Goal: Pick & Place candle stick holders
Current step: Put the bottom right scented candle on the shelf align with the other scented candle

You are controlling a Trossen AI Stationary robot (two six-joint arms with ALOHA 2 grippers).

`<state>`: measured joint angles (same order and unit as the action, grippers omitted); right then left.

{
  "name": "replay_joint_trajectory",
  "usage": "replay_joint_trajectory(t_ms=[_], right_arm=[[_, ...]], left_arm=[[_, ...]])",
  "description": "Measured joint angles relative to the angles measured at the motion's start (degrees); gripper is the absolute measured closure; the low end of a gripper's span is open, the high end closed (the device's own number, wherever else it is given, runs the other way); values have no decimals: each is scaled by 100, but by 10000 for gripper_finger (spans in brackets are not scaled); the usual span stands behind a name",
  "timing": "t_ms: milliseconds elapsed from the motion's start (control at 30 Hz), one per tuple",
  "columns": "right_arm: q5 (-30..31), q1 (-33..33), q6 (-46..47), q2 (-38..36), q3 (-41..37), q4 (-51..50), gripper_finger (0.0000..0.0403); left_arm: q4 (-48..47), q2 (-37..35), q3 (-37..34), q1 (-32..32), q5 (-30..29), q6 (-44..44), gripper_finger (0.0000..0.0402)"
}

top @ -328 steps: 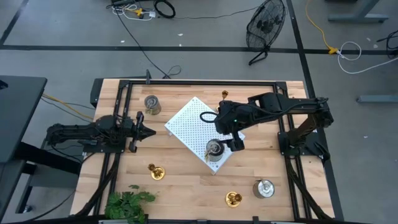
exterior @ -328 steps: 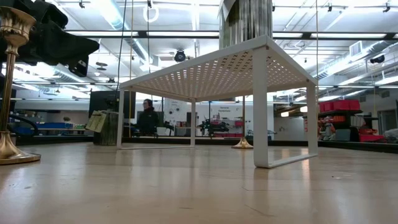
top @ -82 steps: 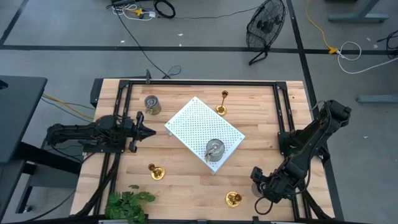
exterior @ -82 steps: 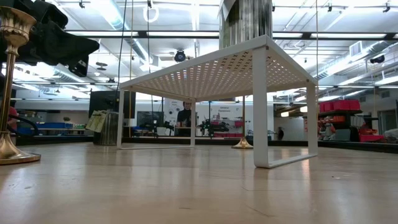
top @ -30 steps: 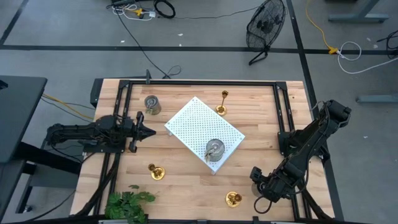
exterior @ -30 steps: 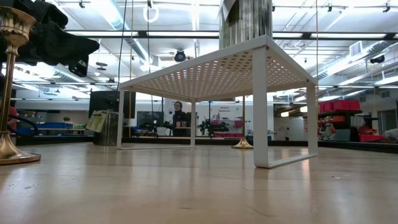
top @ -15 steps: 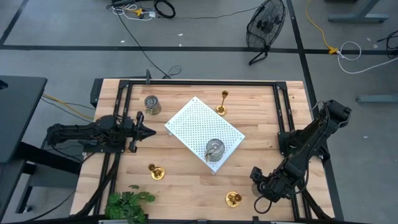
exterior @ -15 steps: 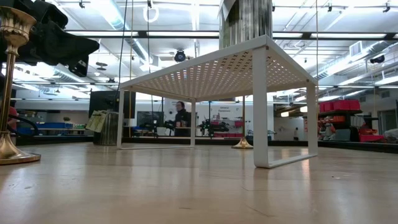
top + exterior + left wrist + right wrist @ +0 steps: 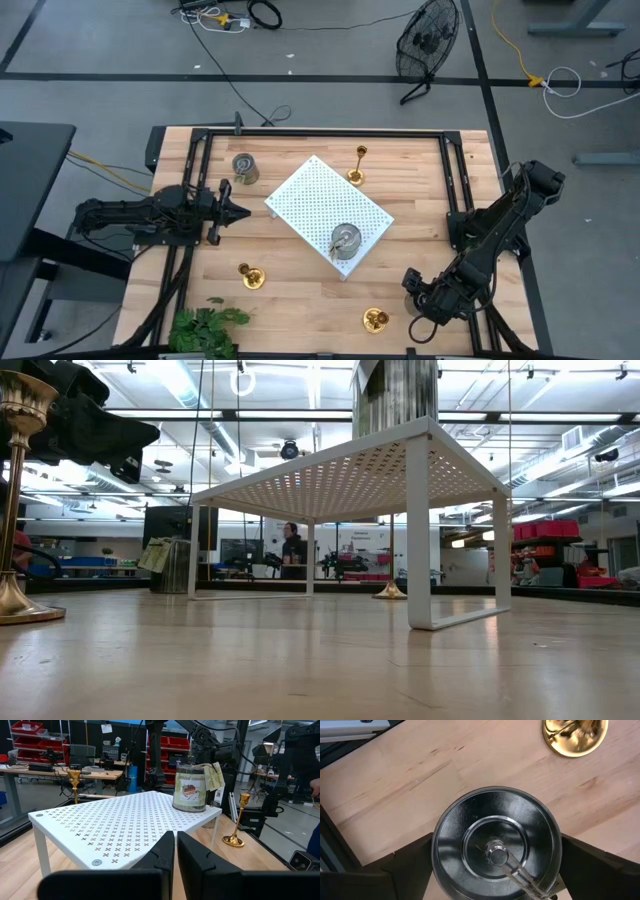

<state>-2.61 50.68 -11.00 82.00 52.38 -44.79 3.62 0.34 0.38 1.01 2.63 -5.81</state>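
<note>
My right gripper (image 9: 421,304) points down at the table's near right corner, its fingers on either side of a squat silver candle stick holder (image 9: 495,845) that stands on the wood. A second silver holder (image 9: 345,240) stands on the white perforated board (image 9: 320,205), and a third (image 9: 243,167) stands on the table at the far left. Three brass holders stand on their round bases on the table: one far (image 9: 357,165), one near left (image 9: 250,276), one (image 9: 376,320) beside my right gripper. My left gripper (image 9: 240,212) is shut and level, left of the board. My right gripper comes from above, fingers pointing down. One finger (image 9: 415,857) lies against one side of the silver holder's round wall (image 9: 436,851), the other finger (image 9: 582,857) against the opposite side. The holder stands upright, and the lid hides its foot.
The white board stands on four legs mid-table. A green leafy plant (image 9: 207,328) sits at the near left corner. Black frame rails (image 9: 320,133) run along the table's far, left and right sides. Bare wood lies between the board and the near edge.
</note>
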Motion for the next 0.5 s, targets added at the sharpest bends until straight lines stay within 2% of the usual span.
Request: replay_joint_trajectory(t_ms=[200,500], right_arm=[[-4,-117,111,-108,218,-378,34],[-133,-345,591,-236,910,-1484,35]], left_arm=[[0,1,2,0,0,-1,376],[0,0,0,1,0,-2,376]])
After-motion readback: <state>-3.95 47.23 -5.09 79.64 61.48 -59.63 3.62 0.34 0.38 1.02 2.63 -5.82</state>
